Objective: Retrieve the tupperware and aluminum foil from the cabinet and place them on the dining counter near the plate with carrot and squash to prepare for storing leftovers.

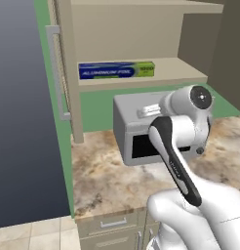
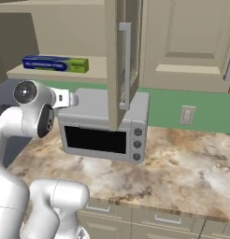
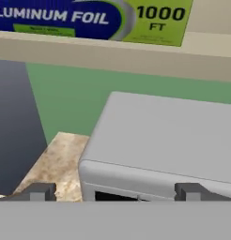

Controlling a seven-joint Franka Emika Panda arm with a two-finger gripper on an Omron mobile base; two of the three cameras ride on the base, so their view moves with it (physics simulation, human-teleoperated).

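A tall dark panel [image 1: 24, 112] is seen far to the left of the claw, with a green wall strip [image 1: 66, 161] running down beside it. The open cabinet door [image 1: 63, 68] with its long grey handle [image 1: 56, 73] stands up and to the left of the claw in the left base view.

The aluminum foil box [image 1: 116, 70] lies on its long side on the lower cabinet shelf [image 1: 141, 80], above the claw and slightly to its left; in the hand view its blue and green face [image 3: 89, 16] is seen just above and ahead, resting on the shelf edge [image 3: 112, 56]. No tupperware can be made out in the cabinet.

The claw [image 3: 115, 191] is held level in front of the shelf, below the foil and above the grey toaster oven [image 1: 136, 127]. Its two finger tips [image 3: 40, 191] are spread as wide as they go, well apart from each other, and nothing is held between them. In the right base view the claw [image 2: 70, 99] is seen pointing over the top of the oven [image 2: 107, 123], apart from the foil [image 2: 56, 64].

The oven stands on the marbled counter [image 1: 102, 180] directly beneath the claw, its dark window [image 2: 93, 139] and three knobs [image 2: 138, 144] facing forward. To the right of the claw, a second open cabinet door [image 2: 121, 60] hangs over the oven, and farther right closed cabinets [image 2: 187, 42] and a wall outlet [image 2: 186, 115] on the green backsplash [image 2: 201, 112] are seen.
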